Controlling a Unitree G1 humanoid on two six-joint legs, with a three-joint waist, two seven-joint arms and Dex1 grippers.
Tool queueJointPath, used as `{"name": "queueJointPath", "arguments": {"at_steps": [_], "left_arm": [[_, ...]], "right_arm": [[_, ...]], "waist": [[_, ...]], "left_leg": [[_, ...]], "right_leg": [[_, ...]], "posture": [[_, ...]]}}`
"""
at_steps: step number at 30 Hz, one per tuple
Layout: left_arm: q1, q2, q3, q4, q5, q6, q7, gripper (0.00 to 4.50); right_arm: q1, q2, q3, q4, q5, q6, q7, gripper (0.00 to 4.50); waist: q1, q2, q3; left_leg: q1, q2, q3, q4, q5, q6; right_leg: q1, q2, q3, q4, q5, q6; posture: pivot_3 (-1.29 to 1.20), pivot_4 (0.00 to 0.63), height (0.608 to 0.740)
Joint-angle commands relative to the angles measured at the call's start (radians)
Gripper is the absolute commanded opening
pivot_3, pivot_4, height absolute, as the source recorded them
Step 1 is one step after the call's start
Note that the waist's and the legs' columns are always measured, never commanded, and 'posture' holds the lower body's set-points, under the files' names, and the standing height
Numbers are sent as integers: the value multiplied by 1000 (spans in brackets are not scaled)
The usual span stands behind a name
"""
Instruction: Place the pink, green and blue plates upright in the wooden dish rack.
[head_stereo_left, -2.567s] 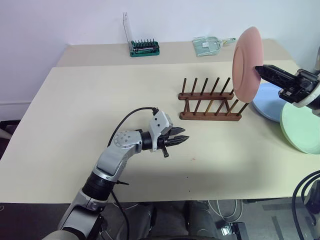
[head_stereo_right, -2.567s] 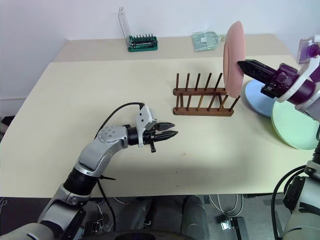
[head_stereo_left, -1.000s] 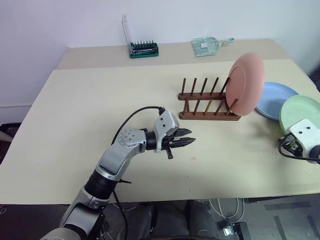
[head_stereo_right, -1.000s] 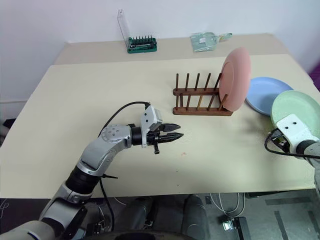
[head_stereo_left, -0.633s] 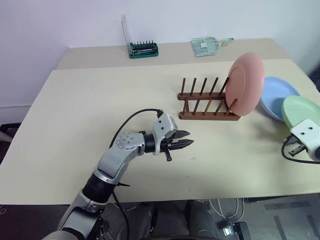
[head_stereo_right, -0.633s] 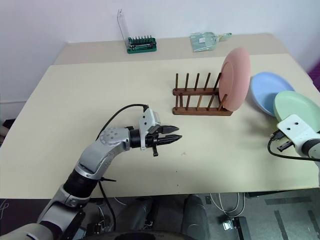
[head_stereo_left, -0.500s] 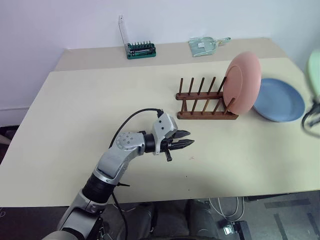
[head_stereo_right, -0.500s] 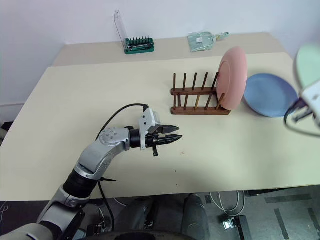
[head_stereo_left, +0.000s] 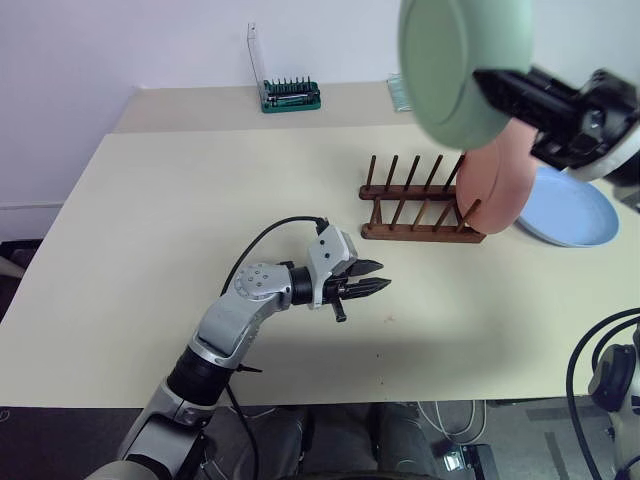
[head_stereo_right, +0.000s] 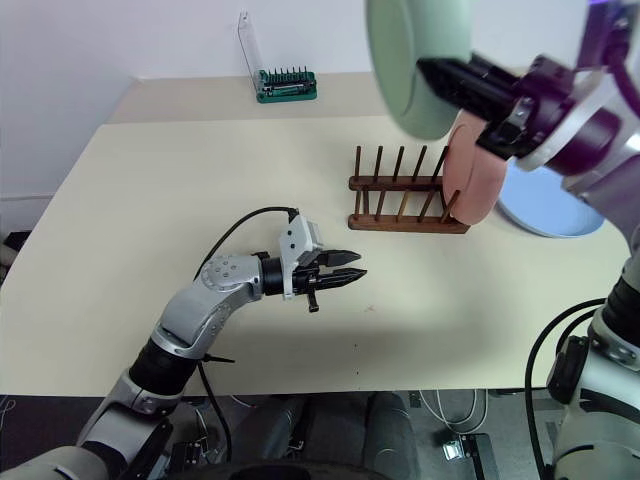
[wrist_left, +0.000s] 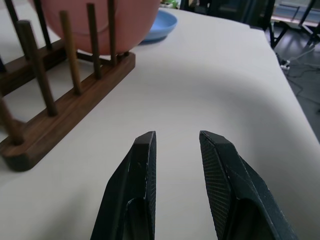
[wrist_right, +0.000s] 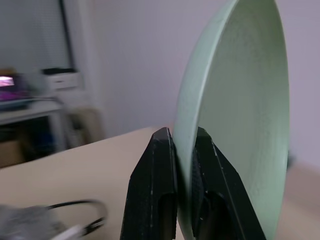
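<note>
**A:** Look left first. Your left gripper (head_stereo_left: 378, 288) hovers low over the table (head_stereo_left: 150, 230), fingers partly open and holding nothing. No trouble there.

**B:** And the wooden dish rack (head_stereo_left: 420, 212)?

**A:** It is in the middle. The pink plate (head_stereo_left: 500, 185) stands in its right end, so a bump could tip it.

**B:** What about your right gripper (head_stereo_right: 432, 72)?

**A:** It pinches the green plate (head_stereo_left: 460, 60) by the rim, high above the rack. A thin pinch could slip. The blue plate (head_stereo_left: 575, 208) lies flat, far right.
</note>
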Motion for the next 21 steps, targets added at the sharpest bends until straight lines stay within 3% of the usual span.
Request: {"name": "queueJointPath", "arguments": {"at_steps": [1,7,21], "left_arm": [[25,2,9,-36,-9,-16,9,1356],[30,5,8,-44,-10,-13,16,1356],[21,4,7,-41,-9,-9,15,1356]], "right_arm": [[-20,50,21,57,30,31,-155,98],[-19,74,-2,169,19,26,-254,98],[10,114,-3,234,-46,16,-295,98]], "waist": [[-6,0,0],[-7,1,0],[-9,1,0]], "left_leg": [[0,0,1,0,0,0],[0,0,1,0,1,-1],[0,0,2,0,1,-1]], "right_leg": [[0,0,0,0,0,0],[-1,0,0,2,0,0],[-1,0,0,2,0,0]], "posture": [[0,150,740],[0,150,740],[0,150,740]]}}
